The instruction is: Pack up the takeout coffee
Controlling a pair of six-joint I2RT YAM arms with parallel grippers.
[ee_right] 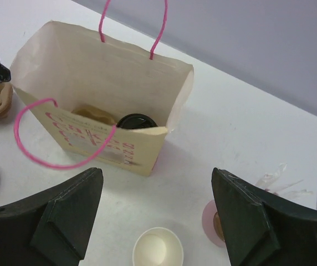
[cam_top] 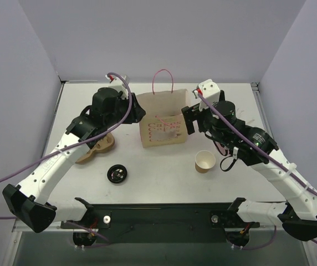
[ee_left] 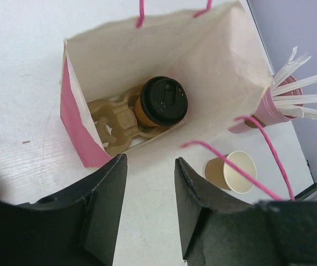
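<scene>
The takeout coffee [ee_left: 161,102], a brown cup with a black lid, stands inside the open paper bag [ee_left: 214,72] in a pulp carrier [ee_left: 114,123]. In the right wrist view only its lid [ee_right: 135,121] shows over the bag's [ee_right: 81,72] front wall. In the top view the bag [cam_top: 161,128] stands at the table's middle back. My left gripper [ee_left: 151,160] is open and empty, above the bag's left side [cam_top: 138,113]. My right gripper [ee_right: 157,172] is wide open and empty, by the bag's right side [cam_top: 190,119].
A lidless brown cup [cam_top: 205,161] stands right of the bag, also in both wrist views [ee_left: 233,172] [ee_right: 158,248]. A loose black lid [cam_top: 117,173] lies front left. A second pulp carrier [cam_top: 97,148] lies left. A pink holder with wrapped straws [ee_left: 291,94] stands at the right.
</scene>
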